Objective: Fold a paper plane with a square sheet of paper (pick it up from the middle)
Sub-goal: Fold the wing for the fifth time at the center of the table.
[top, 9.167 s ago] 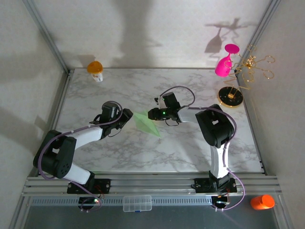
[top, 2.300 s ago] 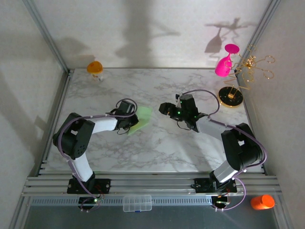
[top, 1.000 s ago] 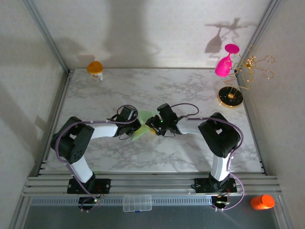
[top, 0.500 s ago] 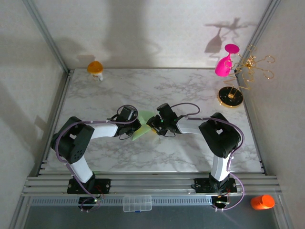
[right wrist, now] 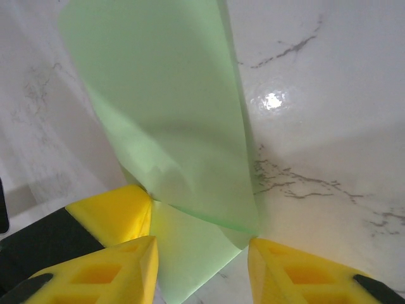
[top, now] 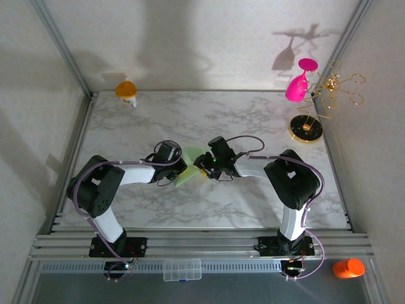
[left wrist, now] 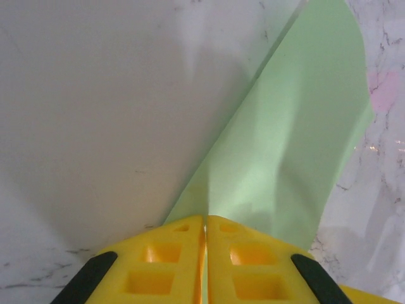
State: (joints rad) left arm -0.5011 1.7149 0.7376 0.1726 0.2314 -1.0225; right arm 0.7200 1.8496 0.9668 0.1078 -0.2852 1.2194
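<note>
- Your left gripper (left wrist: 205, 235) is pinching the paper (left wrist: 291, 126), fingers pressed together, over the middle of the table (top: 266, 202).
- Your right gripper (right wrist: 201, 250), spread, is straddling the free edge; be closing gently, aligning corners.

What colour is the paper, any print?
The paper is pale green, plain and unmarked; left wrist view shows it best.

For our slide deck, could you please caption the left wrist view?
Left gripper shut on the green paper, with the marble table behind.
</note>
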